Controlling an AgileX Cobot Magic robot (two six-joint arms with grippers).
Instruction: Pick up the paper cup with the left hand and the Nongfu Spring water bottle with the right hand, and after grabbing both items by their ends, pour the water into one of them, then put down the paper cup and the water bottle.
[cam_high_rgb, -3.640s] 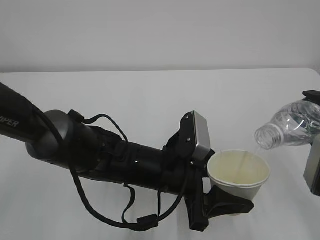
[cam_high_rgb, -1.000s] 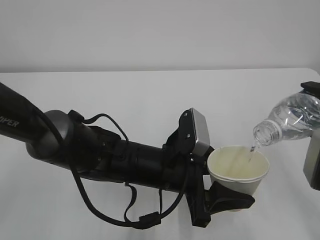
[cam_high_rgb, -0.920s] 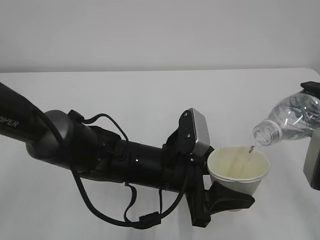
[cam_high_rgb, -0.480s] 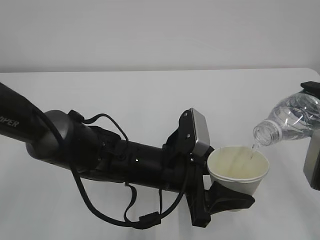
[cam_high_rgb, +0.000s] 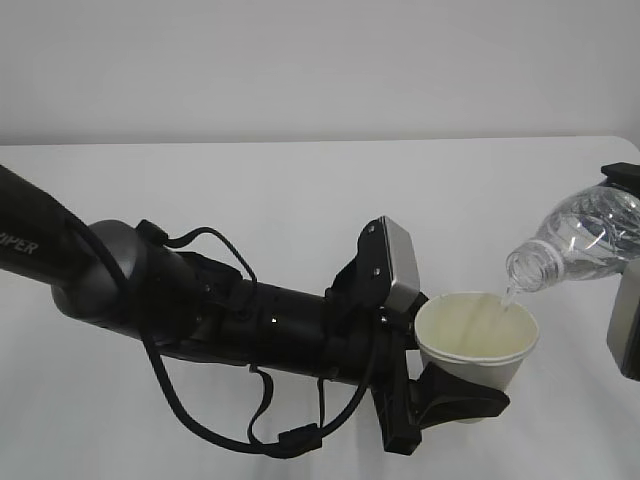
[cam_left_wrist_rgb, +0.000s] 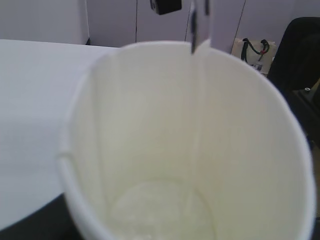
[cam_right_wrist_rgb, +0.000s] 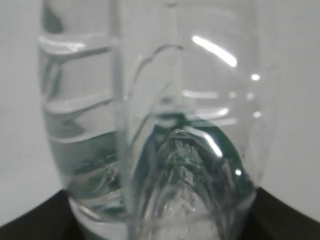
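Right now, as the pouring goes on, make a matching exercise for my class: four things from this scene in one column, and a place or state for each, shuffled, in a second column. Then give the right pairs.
Things:
1. paper cup
2. Nongfu Spring water bottle
3. water
4. left tool

Places or states:
A. tilted, open neck pointing down over the cup's rim
B. clamped round the cup's lower end
C. upright, mouth open upward
D. shallow pale pool at the cup's bottom

Pairs: 1-C, 2-A, 3-D, 4-B
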